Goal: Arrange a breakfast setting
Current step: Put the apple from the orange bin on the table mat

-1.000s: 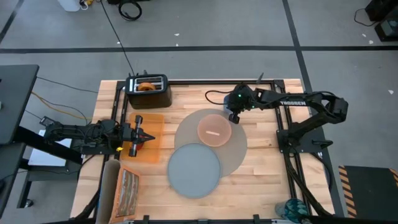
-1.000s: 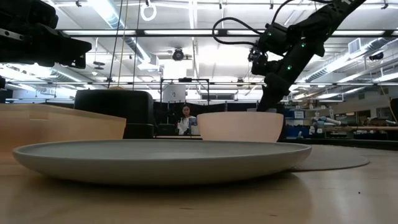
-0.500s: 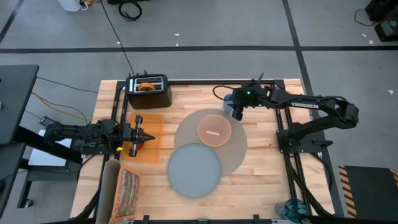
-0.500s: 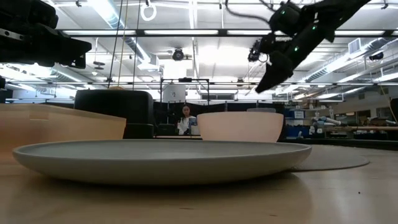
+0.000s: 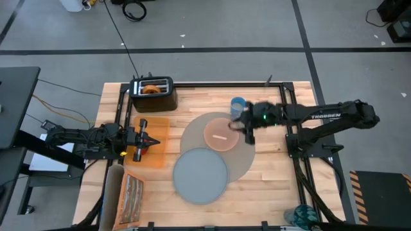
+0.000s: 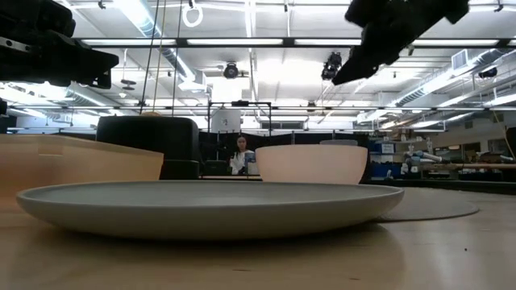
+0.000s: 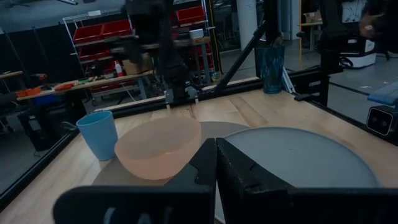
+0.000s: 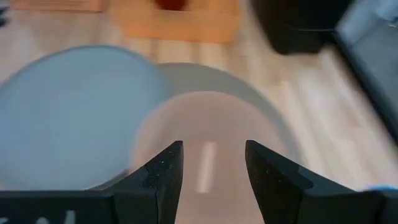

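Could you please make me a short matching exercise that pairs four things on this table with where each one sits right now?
Things:
1. blue cup
2. pink bowl
3. bagel
4. grey plate

Places:
A. in the toaster
B. on the round mat, empty
C. overlapping the mat's near edge
D. just off the mat's far edge

Pairs: 1-D, 2-B, 3-A, 4-C

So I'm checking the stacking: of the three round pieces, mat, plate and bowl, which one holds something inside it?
None of them: the pink bowl is empty, and the grey plate and the mat hold nothing inside.
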